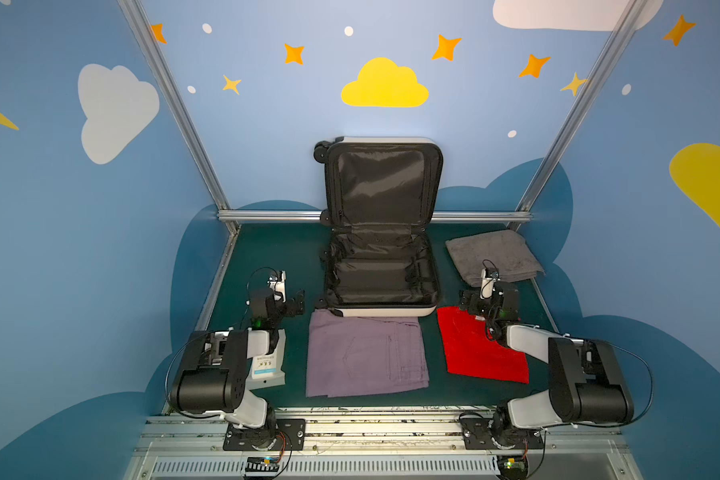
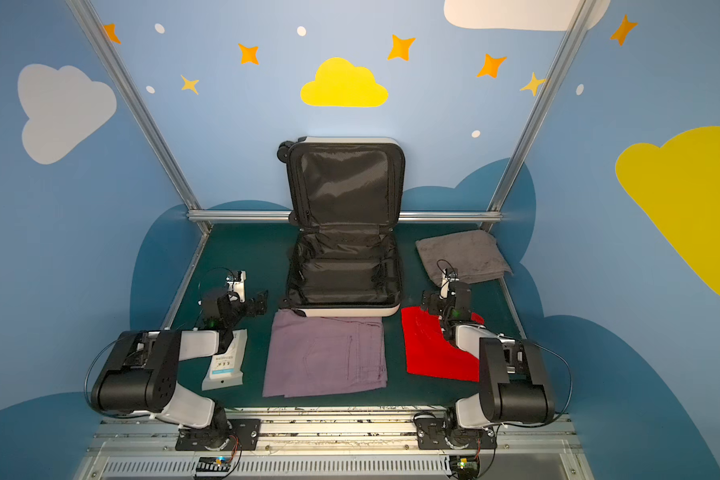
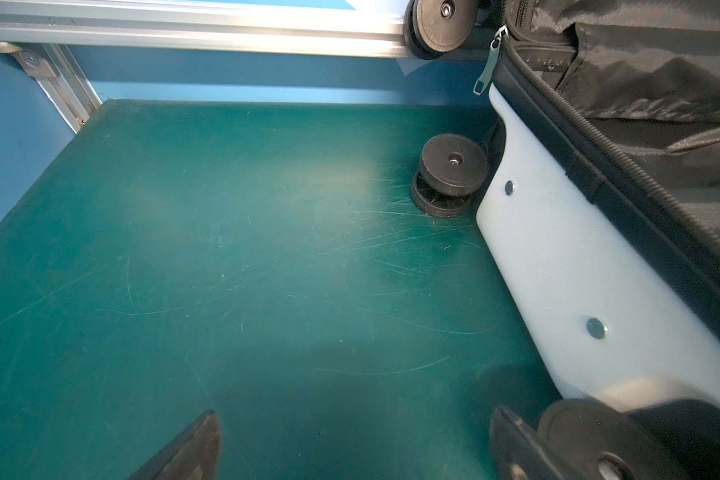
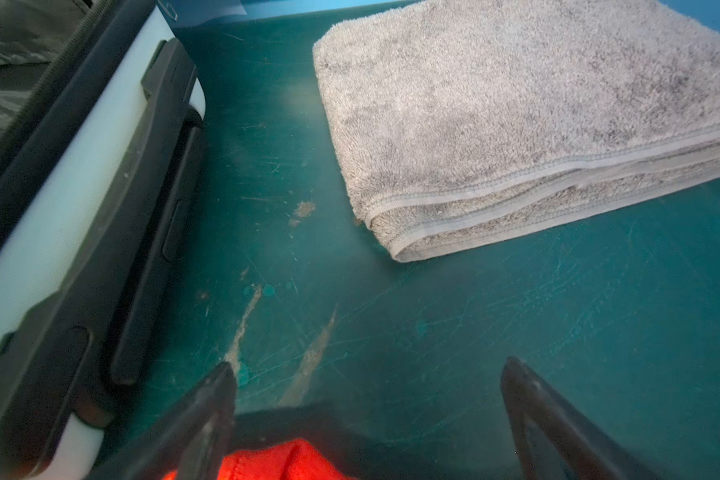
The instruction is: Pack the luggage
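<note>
The luggage (image 1: 387, 311) (image 2: 350, 311) lies open at the middle back of the green table, its lid upright against the rear rail and its black lining bare. My left gripper (image 1: 294, 303) (image 3: 356, 419) hovers open just left of the cream shell (image 3: 558, 257), by a black wheel (image 3: 454, 166), with nothing between its fingers. My right gripper (image 1: 468, 303) (image 4: 368, 368) stands open and empty to the right of the luggage's handle side (image 4: 59, 199), over the far corner of a red cloth (image 1: 474, 353) (image 4: 275, 461).
Folded purple trousers (image 1: 366, 357) (image 2: 325, 357) lie in front of the luggage. A folded grey towel (image 1: 493, 255) (image 4: 516, 116) sits at the back right. A white wipes packet (image 1: 269, 365) (image 2: 225, 365) lies under the left arm. Aluminium rails (image 1: 275, 216) edge the table.
</note>
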### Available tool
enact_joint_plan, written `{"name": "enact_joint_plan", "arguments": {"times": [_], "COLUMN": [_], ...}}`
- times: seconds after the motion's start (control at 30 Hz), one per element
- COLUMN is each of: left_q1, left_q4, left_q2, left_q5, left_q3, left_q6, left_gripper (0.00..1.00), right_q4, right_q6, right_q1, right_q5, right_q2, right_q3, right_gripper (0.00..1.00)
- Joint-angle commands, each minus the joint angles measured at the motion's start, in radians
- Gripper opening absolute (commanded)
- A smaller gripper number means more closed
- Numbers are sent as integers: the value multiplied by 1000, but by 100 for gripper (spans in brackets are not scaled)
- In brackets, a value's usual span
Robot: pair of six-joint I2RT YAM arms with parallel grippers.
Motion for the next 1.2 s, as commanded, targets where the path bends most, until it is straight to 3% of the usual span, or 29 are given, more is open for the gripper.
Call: {"name": "enact_joint_plan", "arguments": {"times": [0.0, 0.8, 0.9, 1.17], "left_q1": [-2, -6, -9, -10], "left_q4": [-3, 5, 6, -223], "left_q2": [-9, -10, -30, -180], "left_q5": [-4, -15, -36, -174], "left_q3": [7, 2, 0, 65], "left_q6": [7, 5, -14, -61], "left_gripper": [100, 100, 100, 100], "right_q4": [-4, -7, -72, -311], "right_q6": [-10, -1, 6, 113], "right_q1": [9, -12, -10, -8], "right_q5": [6, -29, -15, 148], "right_q2": [-4, -4, -27, -157], "right_q3": [16, 18, 52, 134], "right_gripper": [98, 98, 98, 98]}}
